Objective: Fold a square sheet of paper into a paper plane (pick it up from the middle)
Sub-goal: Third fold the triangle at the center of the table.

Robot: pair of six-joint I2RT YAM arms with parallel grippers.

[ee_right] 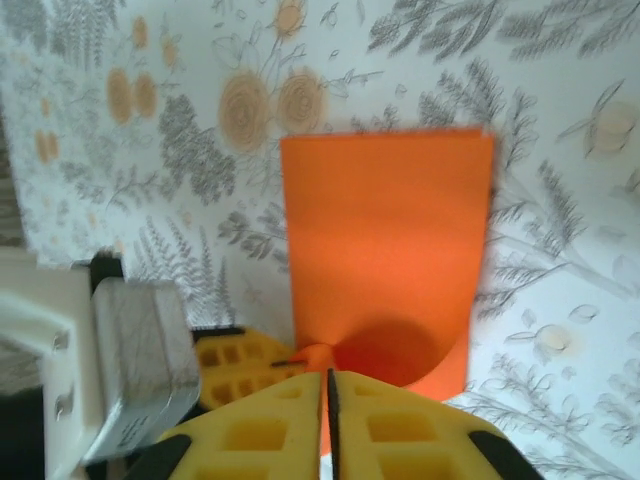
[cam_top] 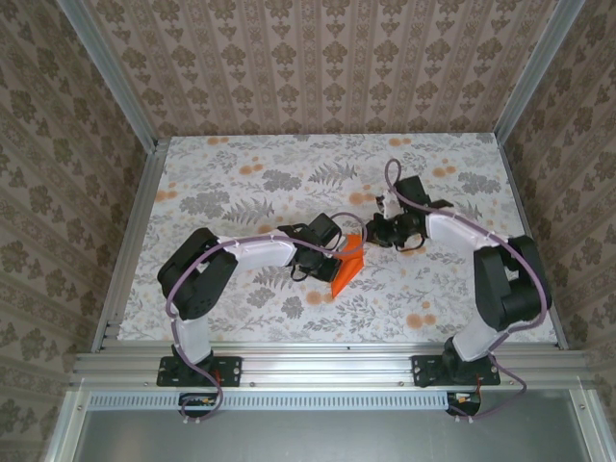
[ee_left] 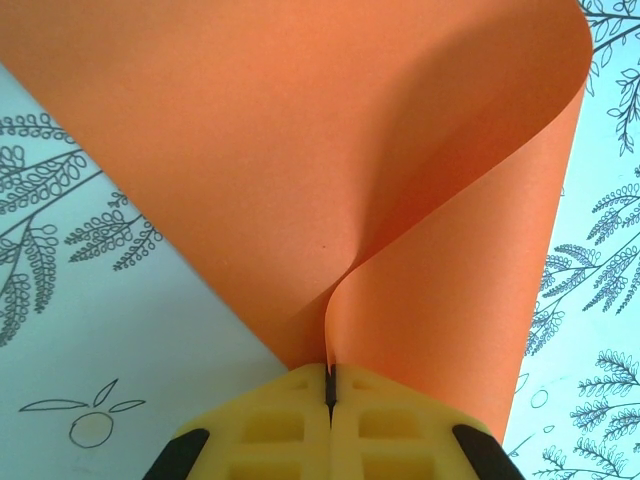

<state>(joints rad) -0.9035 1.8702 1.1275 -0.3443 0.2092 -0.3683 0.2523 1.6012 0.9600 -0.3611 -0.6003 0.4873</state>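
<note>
**Q:** What does the left pincer [ee_left: 330,385] hold?

**A:** Its yellow ribbed pads [ee_left: 270,425] are pressed together on a fold of the thin, bright orange sheet of paper [ee_left: 300,150]. From the pinch the sheet rises and curls ahead of the pincer, above the white table printed with grey ferns and pale orange flowers [ee_left: 90,330].

**Q:** And the right pincer [ee_right: 328,400]?

**A:** Its pads stand all but together. A sliver of orange shows in the slit, but it holds nothing and is closing in the air above the same sheet [ee_right: 385,240]. The sheet reaches forward below this pincer as a tall rectangle. The left pincer's pads sit just to its left.

**Q:** Where is the sheet overall?

**A:** Between the two pincer tips, mid-table [cam_top: 250,183], with its creased lower part [cam_top: 346,271] hanging towards the arm bases.
</note>
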